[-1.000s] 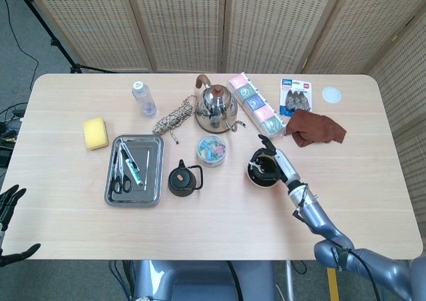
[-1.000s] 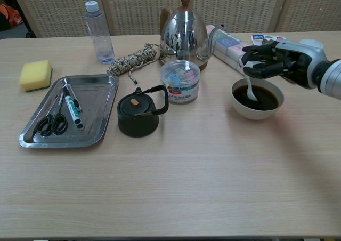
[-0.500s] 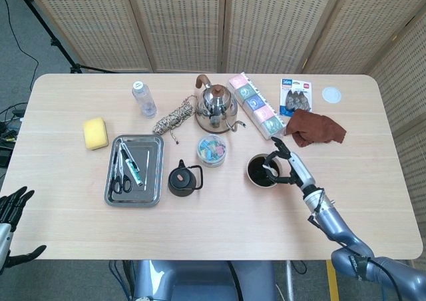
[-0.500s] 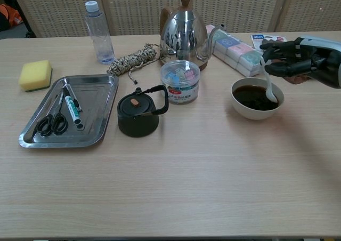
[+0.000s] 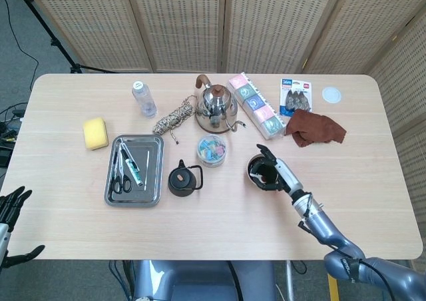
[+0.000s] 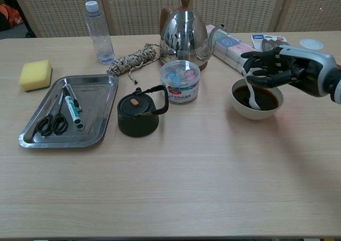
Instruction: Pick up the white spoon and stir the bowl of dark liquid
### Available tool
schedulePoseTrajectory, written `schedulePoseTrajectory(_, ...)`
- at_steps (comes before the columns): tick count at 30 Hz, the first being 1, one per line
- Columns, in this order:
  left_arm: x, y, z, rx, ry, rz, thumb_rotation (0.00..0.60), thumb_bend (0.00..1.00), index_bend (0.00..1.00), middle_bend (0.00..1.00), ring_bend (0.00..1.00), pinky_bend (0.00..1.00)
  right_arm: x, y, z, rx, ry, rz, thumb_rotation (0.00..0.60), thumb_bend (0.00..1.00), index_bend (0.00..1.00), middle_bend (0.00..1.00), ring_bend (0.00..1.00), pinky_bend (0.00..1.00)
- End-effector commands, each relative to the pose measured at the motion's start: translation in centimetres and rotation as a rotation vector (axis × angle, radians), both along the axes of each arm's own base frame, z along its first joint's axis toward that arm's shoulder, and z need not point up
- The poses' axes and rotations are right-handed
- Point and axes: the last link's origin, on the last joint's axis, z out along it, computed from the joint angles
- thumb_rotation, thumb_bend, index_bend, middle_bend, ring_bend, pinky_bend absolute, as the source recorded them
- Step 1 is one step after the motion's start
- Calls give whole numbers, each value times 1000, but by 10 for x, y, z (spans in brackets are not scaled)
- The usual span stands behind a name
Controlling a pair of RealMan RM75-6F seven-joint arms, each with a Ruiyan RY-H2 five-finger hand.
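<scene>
A white bowl (image 6: 257, 112) of dark liquid (image 6: 266, 97) stands right of centre on the table; in the head view the bowl (image 5: 250, 176) lies partly under my right hand (image 5: 273, 170). That right hand (image 6: 277, 69) hovers over the bowl and grips the white spoon (image 6: 251, 95), whose lower end dips into the liquid near the bowl's left side. The spoon is partly hidden by the hand in the head view. My left hand (image 5: 9, 211) hangs off the table's left front corner, fingers spread, holding nothing.
A black teapot (image 6: 138, 113), a jar of clips (image 6: 180, 81) and a steel kettle (image 6: 184, 34) stand left of the bowl. A steel tray (image 6: 37, 139) with scissors and pens lies far left. A box row (image 6: 233, 51) and a brown cloth (image 5: 314, 128) sit behind the bowl.
My right hand has swept the spoon from the bowl's left to its right side and back to the left. The left hand has barely shifted.
</scene>
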Motion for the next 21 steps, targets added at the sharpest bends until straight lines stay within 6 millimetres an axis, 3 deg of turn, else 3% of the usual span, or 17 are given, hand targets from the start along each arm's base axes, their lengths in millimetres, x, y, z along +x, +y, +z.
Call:
schedulePoseTrajectory(1,-1,0,1,2,0,3,600,0,0,0,0,0,3,-4,-4,-23,11,10,600,672,567,0,0,0)
schedulePoseTrajectory(5,-1,0,1,-1,-1,3,600,0,0,0,0,0,0,-13,-8,-41,6,-19,600,672,569,0,0,0)
schedulePoseTrajectory(10,0,0,1,2,-2,3,600,0,0,0,0,0,-13,-24,2,-89,11,-56,600,672,569,0,0,0)
schedulePoseTrajectory(21,2,1,-5,-12,14,0,600,0,0,0,0,0,-35,-12,28,-99,21,-72,600,704,569,0,0,0)
